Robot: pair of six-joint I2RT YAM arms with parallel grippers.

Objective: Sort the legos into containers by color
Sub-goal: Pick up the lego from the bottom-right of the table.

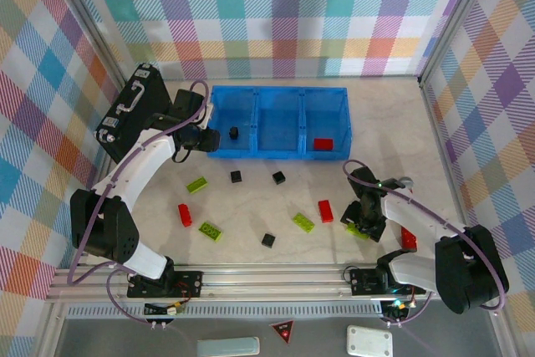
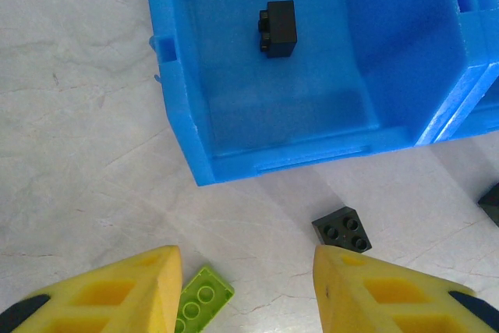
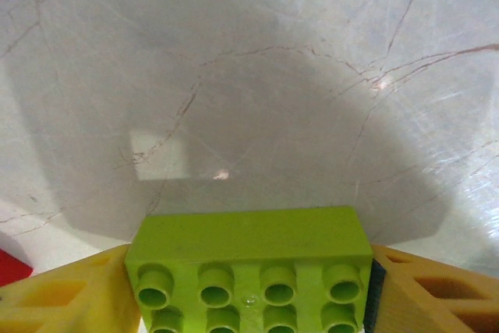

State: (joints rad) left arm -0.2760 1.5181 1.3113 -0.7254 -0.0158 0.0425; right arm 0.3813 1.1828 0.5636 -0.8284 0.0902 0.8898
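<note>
While left arm (image 1: pixel 146 156) extends to tray (image 1: pixel 280 89) | right jaws grip green lego (image 3: pixel 249 263)

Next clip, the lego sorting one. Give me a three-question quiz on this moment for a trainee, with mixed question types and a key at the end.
1. True or false: the middle compartment of the blue tray holds a red brick.
2. What does the right tool grip? A) a blue brick B) a lime-green brick C) nothing
3. Fill in: the jaws of the left tool stand ___.
Key: 1 false, the red brick lies in the right compartment. 2 B. 3 open.
</note>
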